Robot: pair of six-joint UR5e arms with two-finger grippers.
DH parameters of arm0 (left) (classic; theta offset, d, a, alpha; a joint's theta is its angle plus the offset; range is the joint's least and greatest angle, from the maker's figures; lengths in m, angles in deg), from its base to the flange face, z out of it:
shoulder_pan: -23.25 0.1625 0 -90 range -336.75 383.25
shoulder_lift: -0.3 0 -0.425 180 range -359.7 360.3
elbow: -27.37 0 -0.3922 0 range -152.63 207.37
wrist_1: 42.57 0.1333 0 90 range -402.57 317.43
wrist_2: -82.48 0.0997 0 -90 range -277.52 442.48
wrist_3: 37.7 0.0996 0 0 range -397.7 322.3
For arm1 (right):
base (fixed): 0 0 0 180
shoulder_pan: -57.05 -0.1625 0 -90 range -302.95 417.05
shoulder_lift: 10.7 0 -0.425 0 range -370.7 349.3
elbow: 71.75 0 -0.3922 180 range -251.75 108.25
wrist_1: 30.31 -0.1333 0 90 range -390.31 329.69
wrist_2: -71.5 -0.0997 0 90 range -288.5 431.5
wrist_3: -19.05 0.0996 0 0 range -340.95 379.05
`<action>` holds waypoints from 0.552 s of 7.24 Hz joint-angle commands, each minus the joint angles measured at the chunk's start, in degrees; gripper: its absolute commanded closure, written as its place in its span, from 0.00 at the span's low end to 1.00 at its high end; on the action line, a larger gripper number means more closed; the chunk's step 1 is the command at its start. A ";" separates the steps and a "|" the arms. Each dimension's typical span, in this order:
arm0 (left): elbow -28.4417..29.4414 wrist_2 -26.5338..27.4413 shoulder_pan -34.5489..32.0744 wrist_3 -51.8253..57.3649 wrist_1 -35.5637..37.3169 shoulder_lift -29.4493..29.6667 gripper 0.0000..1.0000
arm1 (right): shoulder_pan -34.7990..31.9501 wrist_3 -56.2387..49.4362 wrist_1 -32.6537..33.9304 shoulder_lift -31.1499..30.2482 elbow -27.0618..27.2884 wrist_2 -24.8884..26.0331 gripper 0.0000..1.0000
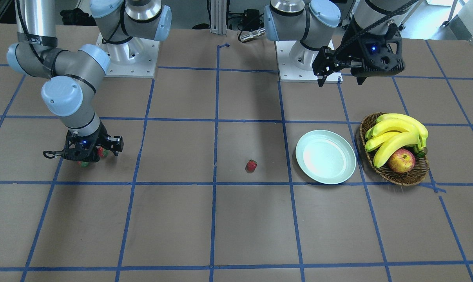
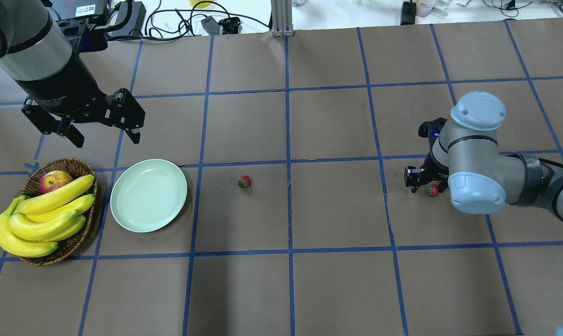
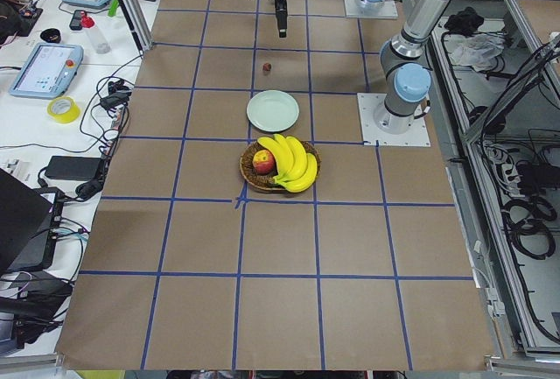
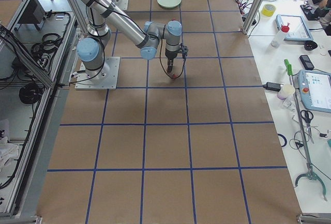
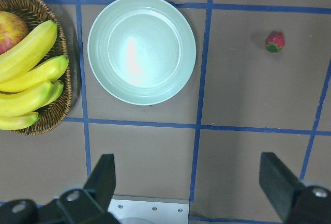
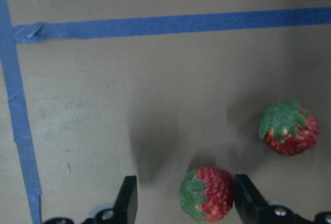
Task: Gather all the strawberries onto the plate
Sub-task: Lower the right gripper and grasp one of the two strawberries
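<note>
The mint-green plate (image 1: 325, 156) lies bare beside the basket, and it also shows in the left wrist view (image 5: 141, 49). One strawberry (image 1: 251, 165) lies alone on the table to the side of the plate (image 2: 149, 195). My right gripper (image 6: 189, 206) is open and low over the table, with a second strawberry (image 6: 207, 194) between its fingers, against the right one. A third strawberry (image 6: 289, 128) lies just outside that finger. My left gripper (image 2: 106, 137) is open and empty, held high behind the plate.
A brown wicker basket (image 1: 406, 178) with bananas (image 1: 397, 135) and an apple (image 1: 401, 160) stands right beside the plate. Blue tape lines cross the brown table. The two arm bases stand at the robot's edge.
</note>
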 commanded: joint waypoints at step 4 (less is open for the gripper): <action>-0.13 0.14 -0.02 0.01 -0.04 0.04 0.00 | 1.37 -1.65 -0.23 0.37 0.29 1.64 0.33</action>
